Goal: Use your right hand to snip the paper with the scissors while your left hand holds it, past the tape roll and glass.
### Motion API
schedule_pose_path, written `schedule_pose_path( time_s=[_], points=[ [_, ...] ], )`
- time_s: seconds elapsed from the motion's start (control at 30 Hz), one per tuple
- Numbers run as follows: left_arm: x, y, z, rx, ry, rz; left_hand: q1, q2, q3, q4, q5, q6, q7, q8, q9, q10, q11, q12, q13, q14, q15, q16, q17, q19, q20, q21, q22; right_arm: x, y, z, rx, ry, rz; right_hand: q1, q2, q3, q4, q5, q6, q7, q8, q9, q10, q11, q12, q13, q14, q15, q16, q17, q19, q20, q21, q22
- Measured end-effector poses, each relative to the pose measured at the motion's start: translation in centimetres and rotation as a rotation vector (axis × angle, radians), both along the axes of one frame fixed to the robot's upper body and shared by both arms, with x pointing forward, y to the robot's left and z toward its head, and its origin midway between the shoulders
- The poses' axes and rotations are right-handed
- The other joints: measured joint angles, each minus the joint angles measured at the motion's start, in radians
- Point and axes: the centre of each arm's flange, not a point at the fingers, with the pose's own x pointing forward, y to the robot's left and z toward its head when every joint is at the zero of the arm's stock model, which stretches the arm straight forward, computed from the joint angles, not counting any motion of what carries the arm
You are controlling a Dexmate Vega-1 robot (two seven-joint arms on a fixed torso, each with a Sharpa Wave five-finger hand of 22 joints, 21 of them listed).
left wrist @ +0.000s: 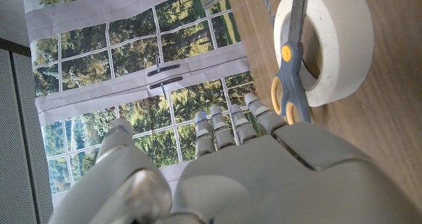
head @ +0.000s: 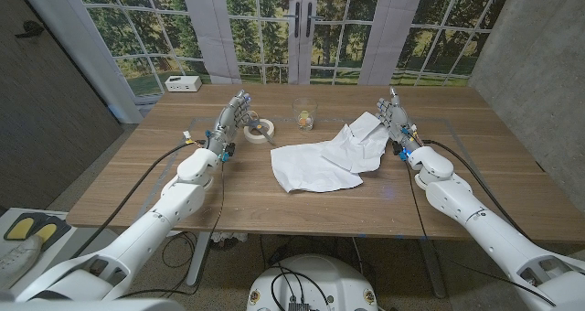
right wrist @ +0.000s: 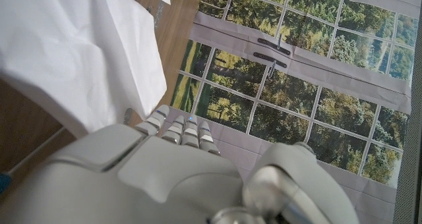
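Wooden surface carries crumpled paper at centre, scissors across tape roll, glass behind. Left hand and right hand stand spread, empty.

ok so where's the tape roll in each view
Head view: the tape roll lies on the table just beside the left hand.
Left wrist view: it is the big white ring above the hand, under the scissors.
Right wrist view: not in it.
Shared landmark: the scissors lying across the roll.
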Motion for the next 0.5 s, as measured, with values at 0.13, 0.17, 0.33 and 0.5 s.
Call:
schedule_pose_path(
  time_s=[0.13,0.17,0.33,0.5],
  points=[
    [-0.25,0.2,0.19,0.019,-0.016,0.015,0.01,-0.003,0.001,-0.001,0.005,0.009,-0.002,0.0,0.0,0.023,-0.01,0.008,0.0,0.003,0.003,0.0,0.0,0.006,-0.006,0.0,0.0,-0.02,0.0,0.0,-0.003,0.006,-0.004,0.0,0.0,0.0,0.0,0.0,0.0,0.0,0.0,0.0,0.0,0.0,0.0,0.0,0.0,0.0,0.0,0.0,-0.002,0.002,-0.004,0.0],
    [-0.26,0.2,0.17,0.019,-0.016,0.015,0.01,-0.003,0.003,-0.003,0.005,0.014,-0.004,0.0,0.0,0.028,-0.01,0.008,0.0,0.004,0.002,0.003,0.0,0.006,-0.005,0.0,0.0,0.0,-0.01,-0.03,-0.003,0.008,-0.005,0.0,0.0,0.0,0.0,0.0,0.0,0.0,0.0,0.0,0.0,0.0,0.0,0.0,0.0,0.0,0.0,0.0,-0.004,0.004,-0.004,0.0],
    [-0.54,0.29,0.18,0.015,-0.033,0.021,0.021,-0.003,0.003,-0.003,0.005,0.025,-0.004,0.004,0.0,0.056,-0.02,0.015,0.0,0.02,-0.001,0.008,0.0,0.02,-0.002,0.004,0.0,-0.09,-0.19,0.04,-0.01,0.013,-0.01,0.0,0.0,0.0,0.0,0.0,0.0,0.0,0.0,0.0,0.0,0.0,0.0,0.0,0.0,0.0,0.0,0.0,-0.004,0.004,-0.008,0.0],
    [-0.81,0.05,0.27,0.015,-0.045,0.026,0.026,-0.008,0.003,-0.003,0.011,0.032,-0.004,0.005,0.0,0.059,-0.02,0.015,0.0,0.025,0.002,0.008,0.0,0.027,-0.005,0.004,0.0,-0.15,-0.5,0.06,-0.014,0.016,-0.013,0.0,0.0,0.0,0.0,0.0,0.0,0.0,0.0,0.0,0.0,0.0,0.0,0.0,0.0,0.0,0.0,0.0,-0.004,0.004,-0.012,0.0]
  ],
)
